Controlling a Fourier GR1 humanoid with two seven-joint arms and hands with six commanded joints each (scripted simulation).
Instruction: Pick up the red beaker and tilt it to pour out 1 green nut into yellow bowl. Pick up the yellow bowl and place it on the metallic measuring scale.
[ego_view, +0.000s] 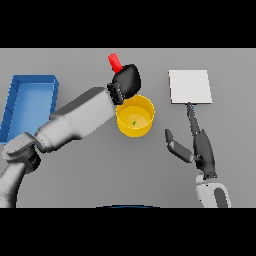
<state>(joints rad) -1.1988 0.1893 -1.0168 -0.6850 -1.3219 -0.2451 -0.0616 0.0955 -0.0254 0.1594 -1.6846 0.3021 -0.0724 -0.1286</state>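
- Left robot hand (126, 80) was curled round the red beaker (115, 62), held off the worktop (150, 175) just past the far rim of the yellow bowl (135, 116), at the bowl's 11 o'clock.
- Beaker's long axis ran roughly 11-to-5, with only its far red end showing beyond the hand; the mouth was hidden behind the hand, so I couldn't tell the tilt exactly.
- One green nut (134, 122) sat inside the bowl near its centre, so the pour looked done.
- Right robot hand (197, 147) was open, fingers straight and spread, resting low at the bowl's 4 o'clock, apart from it.
- Metallic measuring scale (189, 86) lay at the bowl's 2 o'clock, directly at 12 o'clock from the right hand; one fingertip reached to its near edge.
- Key relation: the bowl sat at the right hand's 10 o'clock, scale beyond. Right hand was free and nearer the scale, so I'd judge it the one for the bowl lift.
- Left arm crossed over the bowl's 9 o'clock side; it likely needed to clear first.
- Blue tray (30, 100) sat far at 9 o'clock.
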